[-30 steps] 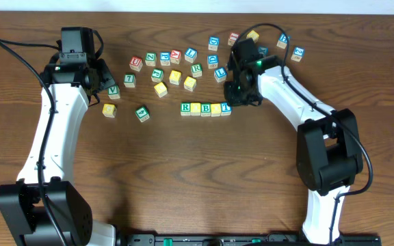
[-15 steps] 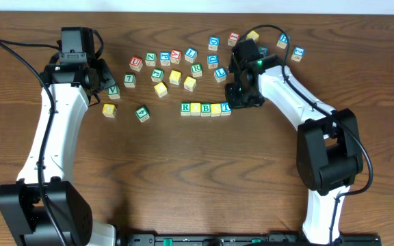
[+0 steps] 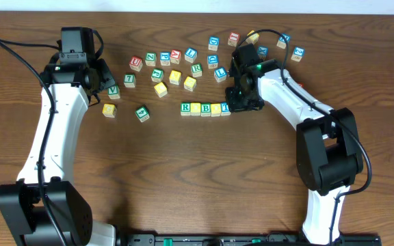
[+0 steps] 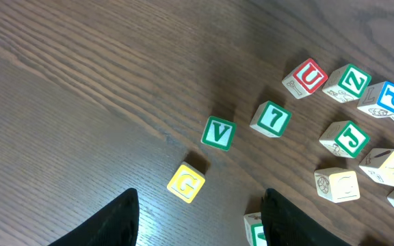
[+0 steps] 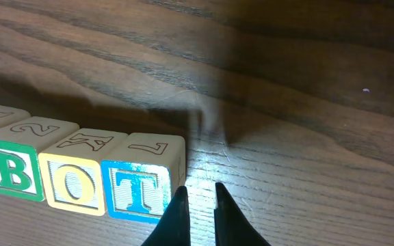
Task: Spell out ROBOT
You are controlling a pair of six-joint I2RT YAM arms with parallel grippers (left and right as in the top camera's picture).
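Just beside right claw (image 5: pixel 198 199), blue T cube (image 5: pixel 139 195) ends ROBOT row (image 3: pixel 205 108).

V cube (image 4: pixel 218 132) near 7 cube (image 4: pixel 271 119); yellow cube (image 4: pixel 186 183), perhaps G, nearby.

Robot lab tabletop station
A left arm (image 3: pixel 53 130) and a right arm (image 3: pixel 289 92), white with black joints and trailing cables, stand at one edge of a dark wooden table (image 3: pixel 204 178) bearing alphabet cubes (image 3: pixel 206 108).
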